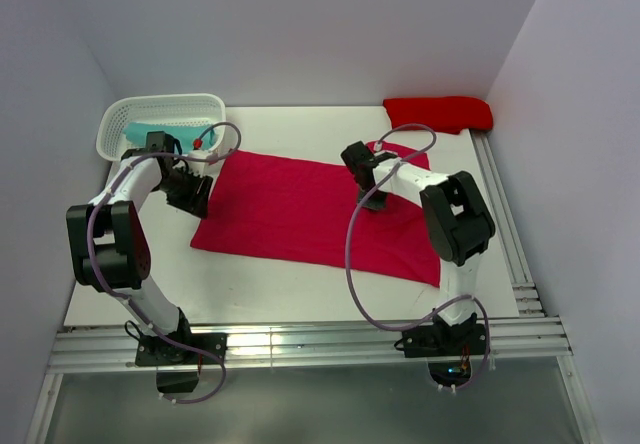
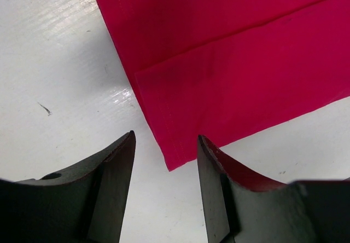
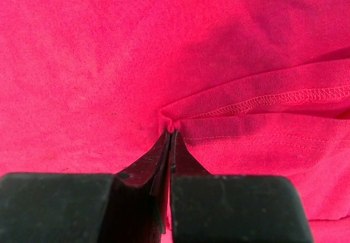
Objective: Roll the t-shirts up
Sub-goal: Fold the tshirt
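A large raspberry-red t-shirt lies folded flat across the middle of the table. My left gripper is open at its left edge; in the left wrist view the shirt's corner lies just ahead of the gap between my fingers, and nothing is held. My right gripper is shut, pinching a small fold of the red shirt beside a stitched hem. A teal bundle lies in the basket. A scarlet bundle sits at the back right.
A white lattice basket stands at the back left, close behind my left arm. Grey walls close in the table on three sides. A metal rail runs along the near edge.
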{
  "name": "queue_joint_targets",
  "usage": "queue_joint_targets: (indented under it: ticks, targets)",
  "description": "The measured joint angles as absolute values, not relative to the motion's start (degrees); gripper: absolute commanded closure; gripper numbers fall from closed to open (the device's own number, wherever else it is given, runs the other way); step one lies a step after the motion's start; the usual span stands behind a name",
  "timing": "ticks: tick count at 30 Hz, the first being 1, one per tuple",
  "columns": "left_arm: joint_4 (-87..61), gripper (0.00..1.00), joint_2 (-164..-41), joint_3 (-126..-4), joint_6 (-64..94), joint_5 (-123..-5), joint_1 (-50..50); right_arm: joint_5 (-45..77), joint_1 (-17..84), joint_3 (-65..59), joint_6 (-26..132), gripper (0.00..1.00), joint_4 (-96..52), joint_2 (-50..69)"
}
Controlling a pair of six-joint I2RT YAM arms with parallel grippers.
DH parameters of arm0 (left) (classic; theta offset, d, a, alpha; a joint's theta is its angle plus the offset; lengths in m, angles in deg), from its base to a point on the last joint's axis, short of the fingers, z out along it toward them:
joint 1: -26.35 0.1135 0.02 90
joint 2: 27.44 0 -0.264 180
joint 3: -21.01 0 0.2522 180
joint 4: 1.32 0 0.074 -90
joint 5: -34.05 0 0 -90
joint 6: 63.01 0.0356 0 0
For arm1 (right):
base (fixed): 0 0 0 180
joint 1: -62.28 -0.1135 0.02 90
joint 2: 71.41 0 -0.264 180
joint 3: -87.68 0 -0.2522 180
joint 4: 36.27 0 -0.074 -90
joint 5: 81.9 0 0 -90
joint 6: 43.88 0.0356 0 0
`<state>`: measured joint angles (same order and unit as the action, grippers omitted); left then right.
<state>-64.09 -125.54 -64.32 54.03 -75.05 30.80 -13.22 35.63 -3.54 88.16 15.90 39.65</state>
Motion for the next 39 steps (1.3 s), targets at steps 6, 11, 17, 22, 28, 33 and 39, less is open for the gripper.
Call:
queue_joint_targets:
  ticks: [6, 11, 17, 22, 28, 33, 39]
  targets:
    - [-63.81, 0.46, -125.54, -64.17, 53.66, -74.96, 30.58, -14.59, 34.93, -5.61, 88.16, 0.99, 13.89, 38.23]
    - [-63.66, 0.46, -125.54, -63.95, 53.27, -74.94, 30.39, -15.21, 34.75, -8.13, 88.21, 0.99, 12.84, 36.02]
    - [-63.33, 0.46, -125.54, -63.62, 53.16, -74.89, 30.12, -15.49, 34.69, -9.81, 88.40, 0.98, 11.29, 34.84]
    - [-63.15, 0.46, -125.54, -63.41, 53.03, -74.89, 30.01, -15.47, 34.64, -11.16, 88.40, 0.98, 9.50, 34.38]
    - [-62.91, 0.46, -125.54, -63.25, 53.03, -74.52, 30.01, -15.32, 34.47, -12.41, 88.21, 0.98, 7.14, 33.38]
    - [-62.89, 0.46, -125.54, -63.25, 53.01, -74.50, 29.99, -14.92, 34.40, -12.63, 88.01, 0.98, 5.54, 32.64]
    - [-62.89, 0.46, -125.56, -63.25, 52.99, -74.48, 29.91, -14.73, 34.40, -12.63, 87.53, 0.99, 4.29, 32.64]
